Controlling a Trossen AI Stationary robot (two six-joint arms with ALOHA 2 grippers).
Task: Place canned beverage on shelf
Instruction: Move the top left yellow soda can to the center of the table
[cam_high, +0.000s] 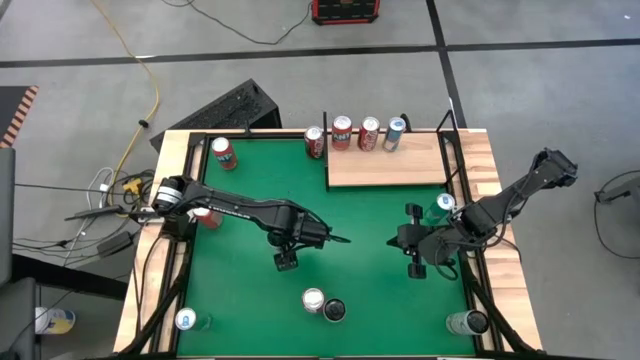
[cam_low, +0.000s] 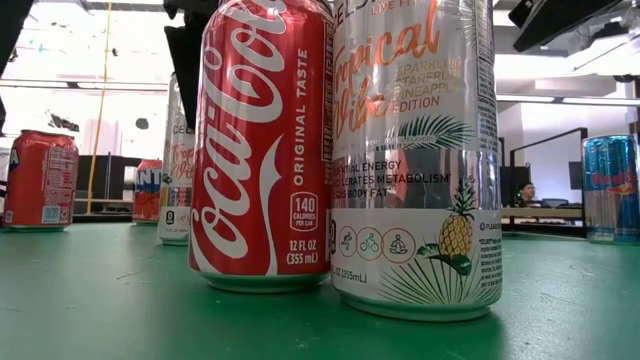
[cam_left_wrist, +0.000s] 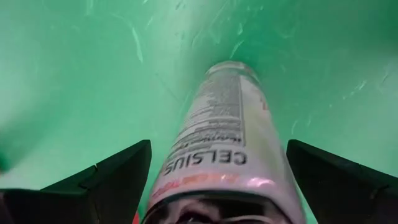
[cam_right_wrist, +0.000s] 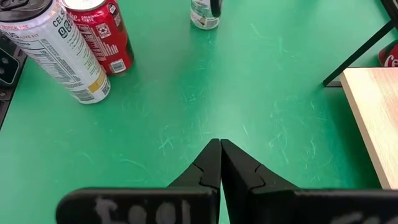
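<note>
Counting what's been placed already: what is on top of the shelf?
Three cans stand along the far edge of the shelf: two red cans and a blue-silver can. Nothing covers the board.

A grey concrete floor (cam_high: 520, 90) is lying around the bench, crossed by dark lines. A yellow cable (cam_high: 135, 55) is trailing over it beside a black box (cam_high: 346, 10). Bright ceiling lights (cam_low: 60, 35) are glaring above pale walls, and a person (cam_low: 526, 192) is sitting far behind.
</note>
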